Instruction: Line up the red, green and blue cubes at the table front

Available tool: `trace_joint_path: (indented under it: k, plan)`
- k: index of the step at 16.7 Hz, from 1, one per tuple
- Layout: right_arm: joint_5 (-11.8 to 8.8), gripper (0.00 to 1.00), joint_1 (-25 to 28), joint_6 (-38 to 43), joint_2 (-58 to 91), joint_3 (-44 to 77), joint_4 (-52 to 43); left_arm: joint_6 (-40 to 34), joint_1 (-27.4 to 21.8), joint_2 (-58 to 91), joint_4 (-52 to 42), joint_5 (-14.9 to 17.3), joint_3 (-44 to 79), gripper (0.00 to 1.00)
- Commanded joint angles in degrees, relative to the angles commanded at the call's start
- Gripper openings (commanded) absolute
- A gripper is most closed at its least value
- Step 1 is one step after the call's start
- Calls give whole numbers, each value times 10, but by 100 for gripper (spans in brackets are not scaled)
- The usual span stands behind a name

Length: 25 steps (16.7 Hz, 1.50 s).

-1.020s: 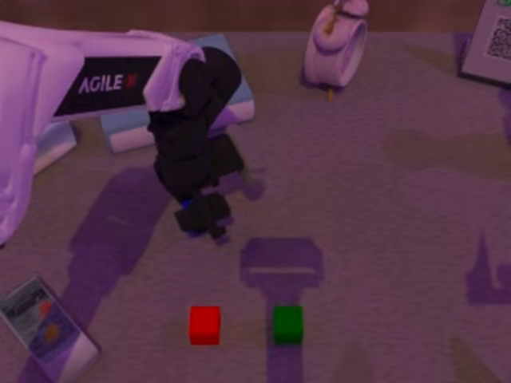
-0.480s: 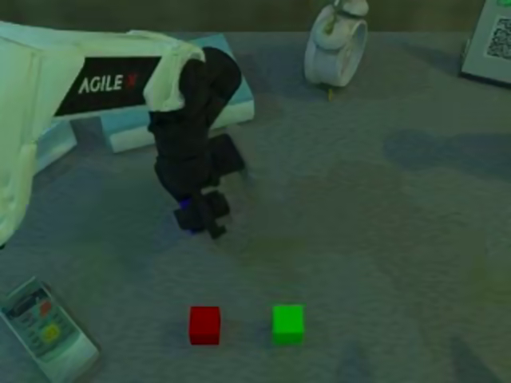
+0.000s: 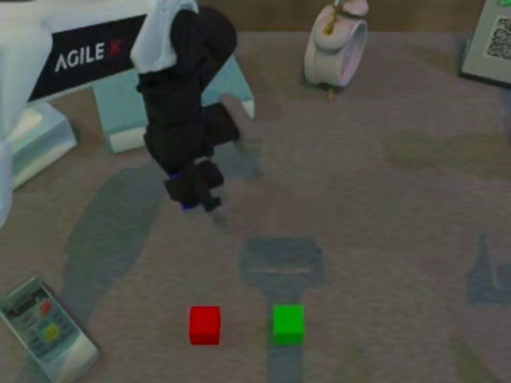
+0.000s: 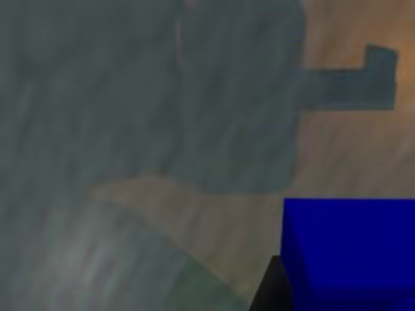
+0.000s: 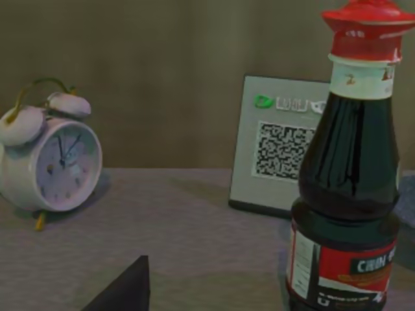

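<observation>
our left tool (image 3: 194, 189), clamped on the blue cube (image 4: 350, 253), has risen since a second ago; red cube (image 3: 204, 325) and green cube (image 3: 288, 324) wait ahead.

Table (image 3: 383, 239): matt, mottled, cloth-like. Red cube (image 3: 204, 325), green cube (image 3: 287, 324), blue cube (image 4: 350, 253): plain matt, smooth. Bottle (image 5: 347, 194): glossy dark body w/ paper-look label. Clock (image 5: 55, 165): smooth, pale, plastic-looking.
</observation>
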Motion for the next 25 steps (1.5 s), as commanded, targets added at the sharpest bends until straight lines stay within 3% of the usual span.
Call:
trace_joint_path:
  k: [8,11,19,21,25]
  plan:
    - [0,100,0,0,0,0,0,-1,-9,-10,-25,0,21,0]
    - [0,100,0,0,0,0,0,-13,-65,-4,-36,-1,37,0]
    - [0,100,0,0,0,0,0,-71,-289,9,-76,-3,91,0]
    - [0,100,0,0,0,0,0,-78,-315,8,-79,-4,97,0]
    - [0,100,0,0,0,0,0,-78,-317,8,-79,-3,97,0]
